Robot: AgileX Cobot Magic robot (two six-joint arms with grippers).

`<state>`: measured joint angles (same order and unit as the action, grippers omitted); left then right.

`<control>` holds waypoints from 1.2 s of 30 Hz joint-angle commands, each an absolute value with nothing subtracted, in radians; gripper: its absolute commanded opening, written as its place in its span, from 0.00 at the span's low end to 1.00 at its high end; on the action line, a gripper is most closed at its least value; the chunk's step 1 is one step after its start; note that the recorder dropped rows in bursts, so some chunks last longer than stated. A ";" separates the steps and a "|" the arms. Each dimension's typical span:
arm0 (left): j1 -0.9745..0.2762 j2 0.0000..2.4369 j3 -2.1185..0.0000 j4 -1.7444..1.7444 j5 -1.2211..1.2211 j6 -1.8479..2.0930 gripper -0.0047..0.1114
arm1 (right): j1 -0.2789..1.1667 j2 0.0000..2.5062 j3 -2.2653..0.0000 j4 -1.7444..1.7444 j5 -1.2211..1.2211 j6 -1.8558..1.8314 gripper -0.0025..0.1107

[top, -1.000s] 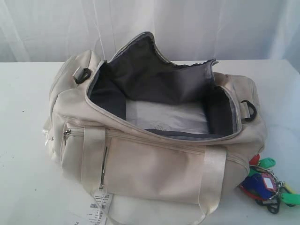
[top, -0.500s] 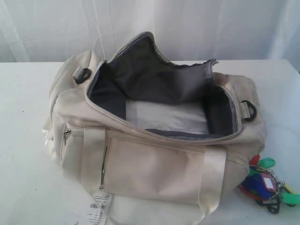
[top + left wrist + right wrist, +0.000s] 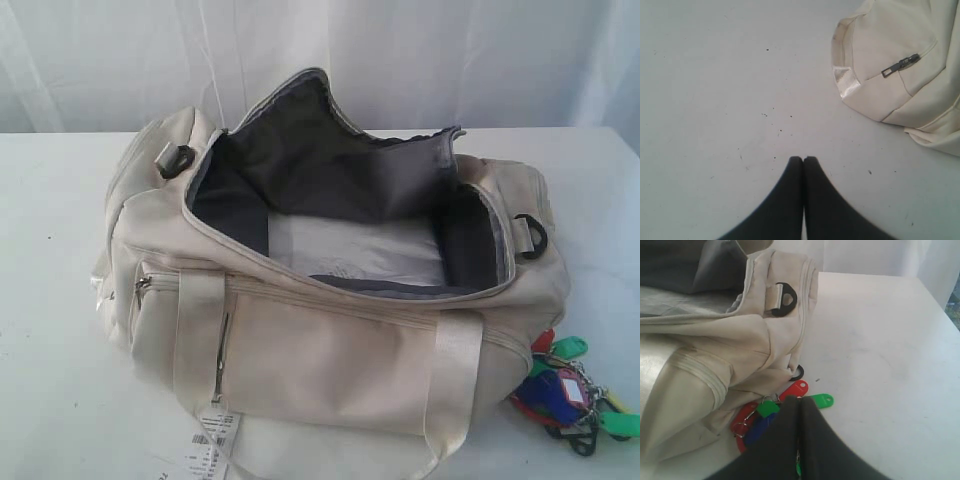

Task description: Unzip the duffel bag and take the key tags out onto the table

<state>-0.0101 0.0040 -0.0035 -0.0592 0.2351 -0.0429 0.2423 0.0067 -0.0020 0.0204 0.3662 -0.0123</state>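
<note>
Both steps: judged complete; the bag is unzipped and the tags are out.
Duffel bag: the duffel bag (image 3: 330,350) lies on the table (image 3: 60,400) with its top zip fully apart and the flap folded up at the far side, so the dark grey lining (image 3: 330,170) is in plain sight.
Inside the bag: only a pale flat panel on the floor of the bag can be seen. No coloured tags show there.
Key tags: the key tags (image 3: 570,395) lie on the table just beside the bag's right-hand end, near the black D-ring (image 3: 782,299). Red, green and blue pieces touch or nearly touch the fabric.
Left gripper: the left gripper (image 3: 803,159) has its fingers pressed together with nothing between them. It hangs over bare table off the bag's left end, near the side pocket's zip pull (image 3: 901,65).
Right gripper: the right gripper (image 3: 800,400) also has its fingers pressed together and empty. It hangs above the tags at the bag's right end, and the exterior view shows nothing gripping them.
Hangtag: the white barcode hangtag (image 3: 213,440) hangs at the bag's near side, untouched.
Left to do: nothing that I can see; at most, moving the arms away.
</note>
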 commanded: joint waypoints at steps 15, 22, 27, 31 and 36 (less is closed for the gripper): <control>-0.013 0.000 0.000 -0.067 0.231 -0.048 0.04 | 0.238 0.000 0.000 0.015 0.340 -0.023 0.02; -0.013 0.000 0.000 -0.067 0.231 -0.048 0.04 | 0.254 0.000 0.000 0.015 0.334 -0.023 0.02; -0.013 0.000 0.000 -0.067 0.231 -0.048 0.04 | 0.281 0.000 0.000 0.015 0.334 -0.023 0.02; -0.013 0.000 0.000 -0.067 0.231 -0.048 0.04 | 0.281 0.000 0.000 0.015 0.336 -0.023 0.02; -0.013 0.000 0.000 -0.067 0.231 -0.048 0.04 | 0.281 0.000 0.000 0.015 0.336 -0.023 0.02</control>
<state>-0.0101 0.0040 -0.0035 -0.0592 0.2351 -0.0429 0.2787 0.0067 -0.0020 0.0204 0.3456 -0.0123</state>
